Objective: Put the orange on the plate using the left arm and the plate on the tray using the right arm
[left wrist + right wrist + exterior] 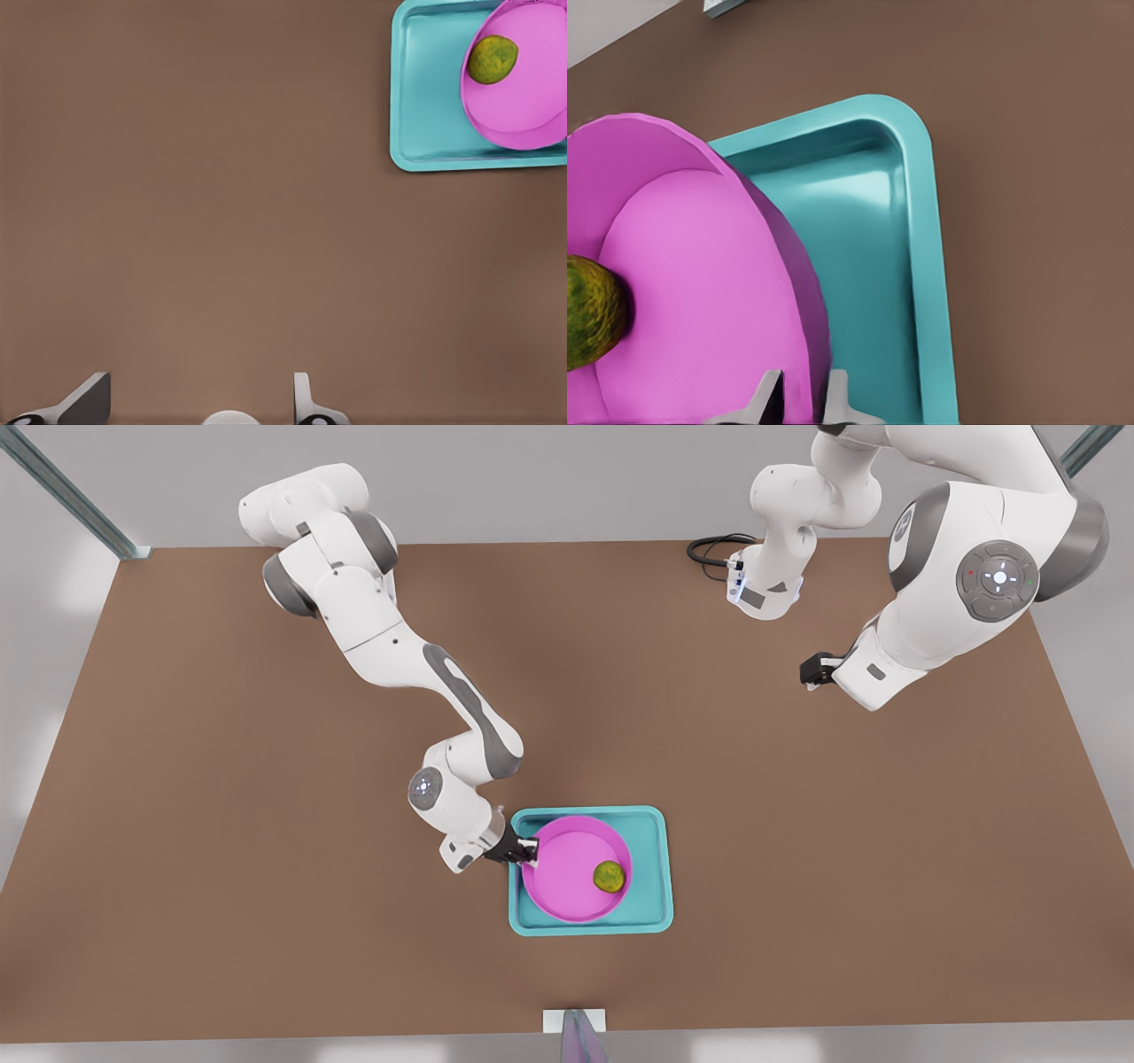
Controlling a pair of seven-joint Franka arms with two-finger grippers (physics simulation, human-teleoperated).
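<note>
Orange (609,876) sits in the plate (567,859), plate inside the tray (651,850) on your counter (221,824). Right hand (530,851) pinches the plate's rim, fingers (769,398) pressed on either side. Left hand (808,674) hangs well apart, fingers (84,400) spread, holding nothing.

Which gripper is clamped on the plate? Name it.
The right gripper, on the front view's left, pinches the pink plate at its rim over the tray. The left gripper hangs open over bare table, far away.
</note>
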